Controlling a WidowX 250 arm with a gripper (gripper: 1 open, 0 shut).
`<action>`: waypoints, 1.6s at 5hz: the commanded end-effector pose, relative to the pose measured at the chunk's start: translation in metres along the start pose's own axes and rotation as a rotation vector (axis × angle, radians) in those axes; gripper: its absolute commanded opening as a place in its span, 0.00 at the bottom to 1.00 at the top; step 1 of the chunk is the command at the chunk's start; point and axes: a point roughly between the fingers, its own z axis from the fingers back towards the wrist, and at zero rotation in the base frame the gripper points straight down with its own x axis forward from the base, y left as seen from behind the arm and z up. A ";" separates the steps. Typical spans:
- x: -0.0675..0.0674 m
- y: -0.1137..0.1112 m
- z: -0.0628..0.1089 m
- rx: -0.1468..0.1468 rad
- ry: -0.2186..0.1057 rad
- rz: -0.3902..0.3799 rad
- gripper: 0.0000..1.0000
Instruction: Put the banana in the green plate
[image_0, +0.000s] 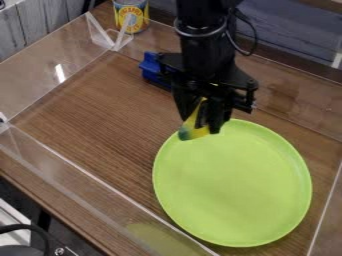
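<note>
Banana (197, 124), small, curved and yellow with a greenish lower tip, hangs nearly upright between the black jaws of the robot's gripper (202, 118), which are pinching it partway along its length so that the lower end pokes out beneath them. That greenish tip sits just above the far-left rim of the large round lime-green plate (241, 190), close to the rim, though whether it touches the plate cannot be told from this view. The plate spreads out below and toward the near right of the jaws, lying flat on the brown wood-grain desk (94, 110); its smooth surface carries nothing else. The black robot arm (201, 30) rises straight up from the jaws and runs out of the top of the picture, with the gripper pointing down. Just behind the jaws and slightly to their left, a blue rectangular block (154, 66) lies on the desk, partly hidden by the arm. Further back and to the left of the jaws stands a yellow can (128, 16) with a printed pattern, near the far edge. Clear plastic walls (40, 150) enclose the desk on the left, well apart from the jaws.
</note>
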 end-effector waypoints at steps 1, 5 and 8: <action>0.001 -0.002 0.010 0.002 -0.039 -0.014 0.00; -0.016 -0.014 0.008 0.009 -0.029 -0.036 0.00; -0.023 -0.021 0.006 0.010 -0.020 -0.039 0.00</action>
